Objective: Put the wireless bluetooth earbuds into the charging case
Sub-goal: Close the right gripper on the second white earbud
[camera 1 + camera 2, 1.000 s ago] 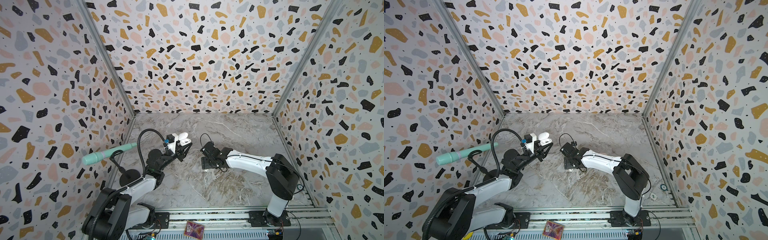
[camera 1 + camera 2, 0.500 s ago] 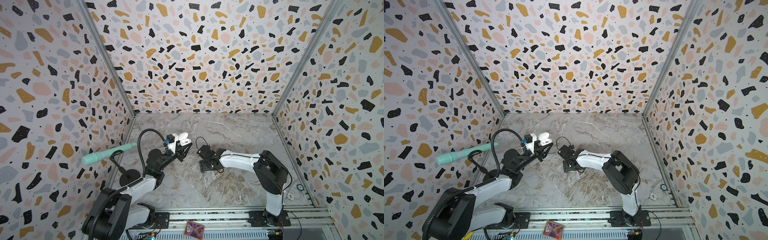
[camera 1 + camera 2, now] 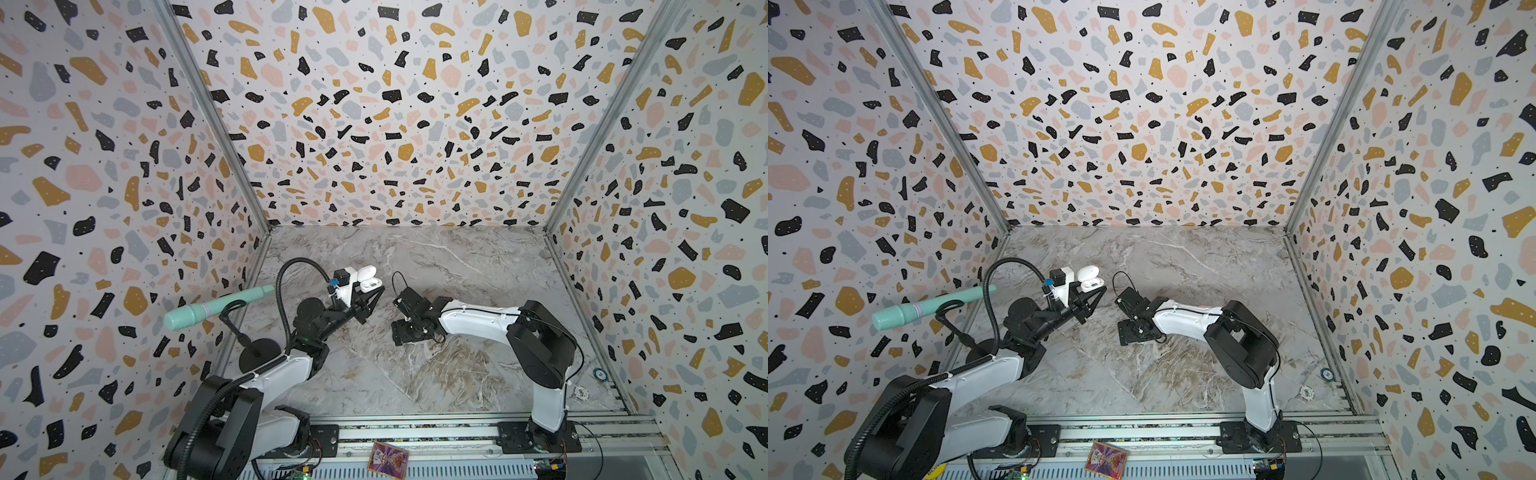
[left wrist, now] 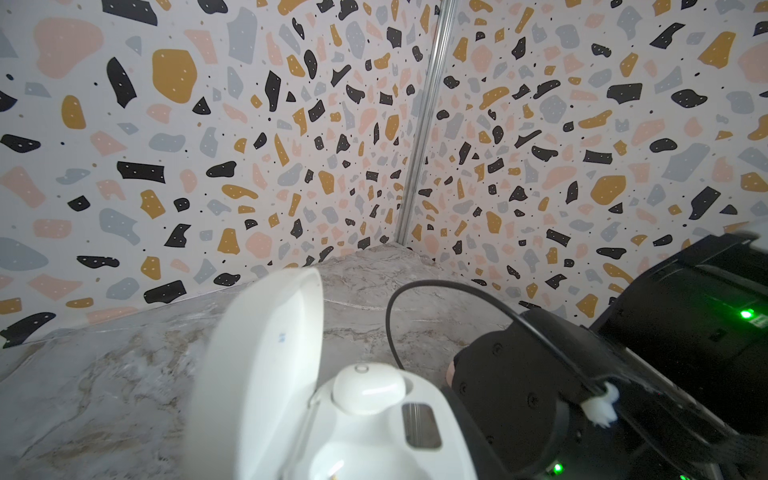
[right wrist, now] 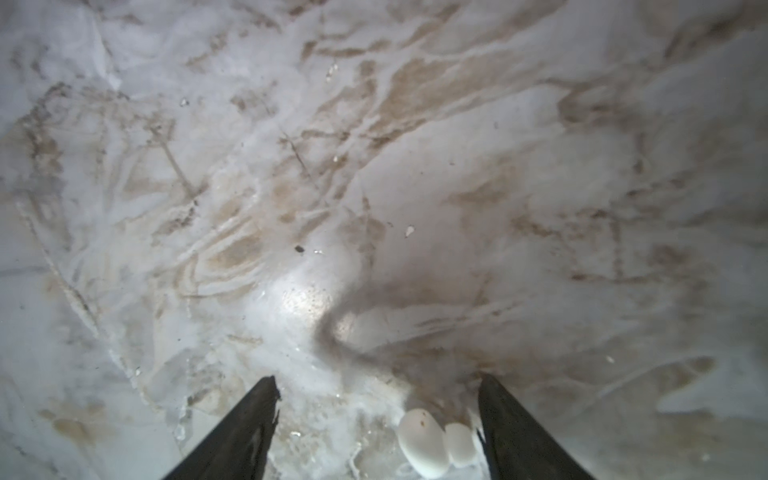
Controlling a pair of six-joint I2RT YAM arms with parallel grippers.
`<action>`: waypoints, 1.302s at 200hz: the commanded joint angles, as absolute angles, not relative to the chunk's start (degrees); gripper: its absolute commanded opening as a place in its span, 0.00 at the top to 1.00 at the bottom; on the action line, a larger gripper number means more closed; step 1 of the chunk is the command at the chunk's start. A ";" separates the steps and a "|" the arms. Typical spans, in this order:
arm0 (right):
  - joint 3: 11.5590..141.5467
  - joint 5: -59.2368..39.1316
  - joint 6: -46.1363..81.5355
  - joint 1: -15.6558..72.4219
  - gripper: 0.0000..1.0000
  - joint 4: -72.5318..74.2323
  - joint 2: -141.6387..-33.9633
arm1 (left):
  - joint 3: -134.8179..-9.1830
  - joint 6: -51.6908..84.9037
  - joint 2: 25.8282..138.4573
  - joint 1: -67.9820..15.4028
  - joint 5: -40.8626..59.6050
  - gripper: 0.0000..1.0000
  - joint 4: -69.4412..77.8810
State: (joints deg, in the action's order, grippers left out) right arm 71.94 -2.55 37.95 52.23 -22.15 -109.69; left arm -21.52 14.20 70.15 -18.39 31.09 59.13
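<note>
Right jaws wide; two earbuds (image 5: 424, 442) (image 4: 369, 388); one case (image 4: 270, 365)

Built as two arms, left arm (image 3: 286, 370) and right arm (image 3: 478, 322), in glossy white link shells with matte black joint housings. Mounted on black base plates (image 3: 540, 442).

Routed along the left arm: black corrugated conduit (image 3: 279, 286) in a wide loop. Routed at the right wrist: thin black cable (image 4: 432, 283), secured by a white cable tie (image 4: 600, 409).

Fitted with a round black wrist housing (image 4: 511, 395) carrying recessed screws. Marked by green indicator lights (image 4: 747, 313).

Finished at the right gripper (image 5: 376, 380) with flat black fingers (image 5: 232, 440) tapering to points.

Topped at the left wrist by a white camera block (image 3: 344, 293) with a blue tag (image 3: 333, 282).
</note>
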 commanded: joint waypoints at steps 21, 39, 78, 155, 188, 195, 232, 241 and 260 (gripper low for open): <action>71.97 -5.29 37.60 51.90 0.24 -23.45 -109.96 | -22.15 13.41 69.70 -18.47 31.83 0.83 61.44; 70.85 -5.58 38.12 52.01 0.24 -23.99 -109.19 | -22.15 13.45 69.70 -18.51 31.87 0.83 61.50; 68.22 -6.51 39.15 52.96 0.24 -23.50 -106.95 | -22.06 13.45 69.39 -18.47 31.85 0.83 61.44; 66.22 -5.16 42.62 54.12 0.24 -25.26 -104.17 | -22.32 13.49 68.99 -18.53 31.93 0.83 60.77; 67.33 -1.97 44.59 52.96 0.26 -26.07 -103.76 | -22.32 13.54 68.99 -18.53 32.07 0.83 60.74; 67.69 -1.33 45.03 52.78 0.27 -26.27 -103.75 | -22.32 13.54 68.92 -18.53 31.99 0.83 60.75; 70.11 0.80 46.38 52.44 0.41 -27.03 -104.97 | -22.32 13.53 69.06 -18.52 31.99 0.83 60.69; 71.00 1.41 46.41 52.41 0.46 -27.82 -105.54 | -22.32 13.58 69.03 -18.54 32.00 0.83 60.68; 71.88 1.93 46.43 52.41 0.53 -28.37 -106.15 | -22.32 13.63 69.01 -18.54 32.00 0.83 60.67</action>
